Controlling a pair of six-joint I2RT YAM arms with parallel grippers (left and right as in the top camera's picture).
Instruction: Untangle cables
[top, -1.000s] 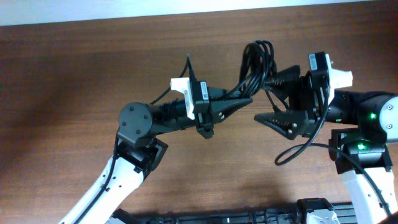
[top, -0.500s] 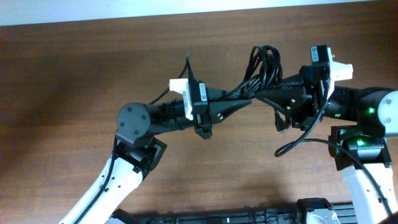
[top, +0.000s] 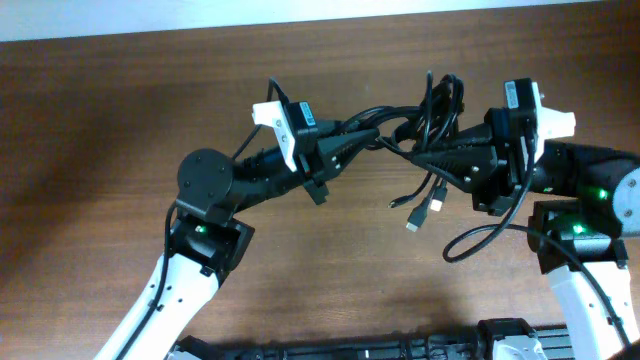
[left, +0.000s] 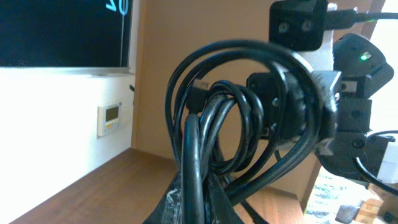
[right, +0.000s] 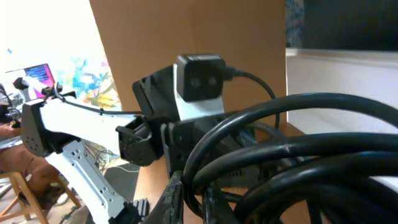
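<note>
left gripper, right gripper both clamp cables high above table.

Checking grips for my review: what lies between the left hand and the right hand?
In the overhead view, the cables bridge the gap between left hand and right hand, both shut on them; three plug ends dangle below.

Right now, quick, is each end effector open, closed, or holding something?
Left end effector: closed, gripping the tangle of thin black cables.
Right end effector: closed, gripping the same tangle from the other side.
</note>
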